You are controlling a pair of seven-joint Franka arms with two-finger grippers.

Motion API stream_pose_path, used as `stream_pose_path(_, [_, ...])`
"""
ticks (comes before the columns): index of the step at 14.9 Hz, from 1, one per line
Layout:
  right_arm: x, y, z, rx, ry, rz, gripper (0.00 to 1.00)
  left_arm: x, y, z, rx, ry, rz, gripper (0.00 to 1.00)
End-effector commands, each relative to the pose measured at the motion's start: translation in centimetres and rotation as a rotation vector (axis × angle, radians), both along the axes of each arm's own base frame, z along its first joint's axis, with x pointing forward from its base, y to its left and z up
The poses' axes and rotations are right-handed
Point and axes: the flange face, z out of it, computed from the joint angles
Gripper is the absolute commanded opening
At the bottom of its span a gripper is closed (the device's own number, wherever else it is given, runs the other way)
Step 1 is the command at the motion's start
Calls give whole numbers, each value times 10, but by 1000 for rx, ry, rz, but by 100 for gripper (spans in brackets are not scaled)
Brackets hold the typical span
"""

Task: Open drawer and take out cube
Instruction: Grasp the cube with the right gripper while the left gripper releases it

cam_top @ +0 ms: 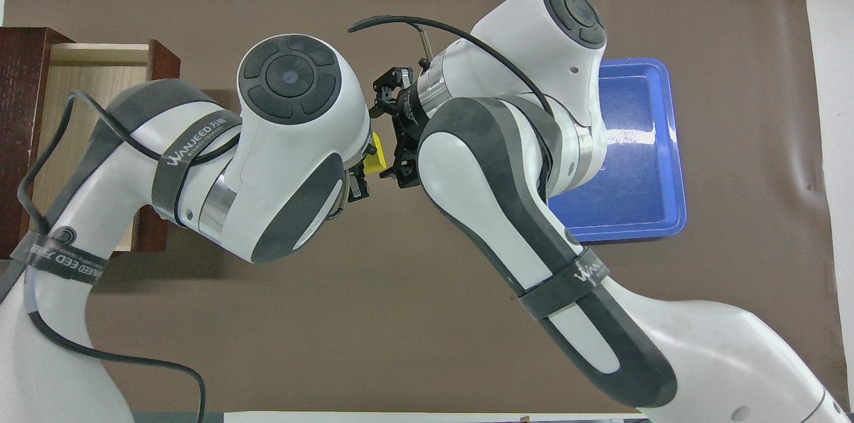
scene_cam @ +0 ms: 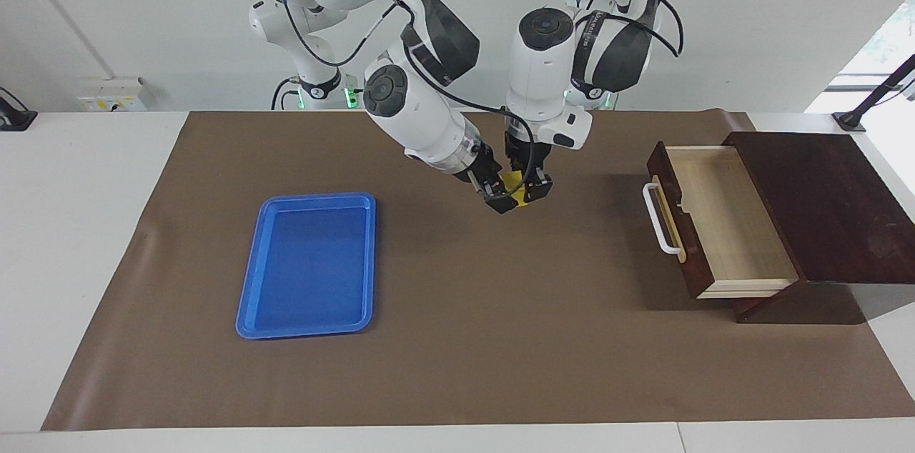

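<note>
The yellow cube point(scene_cam: 512, 183) hangs in the air over the middle of the brown mat, between my two grippers; it also shows in the overhead view point(cam_top: 375, 155). My left gripper point(scene_cam: 532, 190) points down and is shut on the cube. My right gripper point(scene_cam: 500, 199) comes in slanting from the right arm's end and its tip is right against the cube. The drawer point(scene_cam: 722, 217) of the dark brown box is pulled out toward the mat's middle. Its pale wood interior is bare and its white handle point(scene_cam: 659, 218) faces the grippers.
A blue tray point(scene_cam: 309, 264) lies flat on the mat toward the right arm's end, with nothing in it. The flat-topped box point(scene_cam: 829, 203) stands at the left arm's end of the table. In the overhead view both arms cover much of the mat's middle.
</note>
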Motion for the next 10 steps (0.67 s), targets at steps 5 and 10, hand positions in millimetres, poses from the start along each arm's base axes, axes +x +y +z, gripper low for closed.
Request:
stream_pose_path(5, [6,0,2,-16,-1,-15,20,-2,0,0,0,-12,11,0])
stream_pose_path(10, [14,-15,2,-19,5,-24,0,-2,0,0,1,-11,10,0])
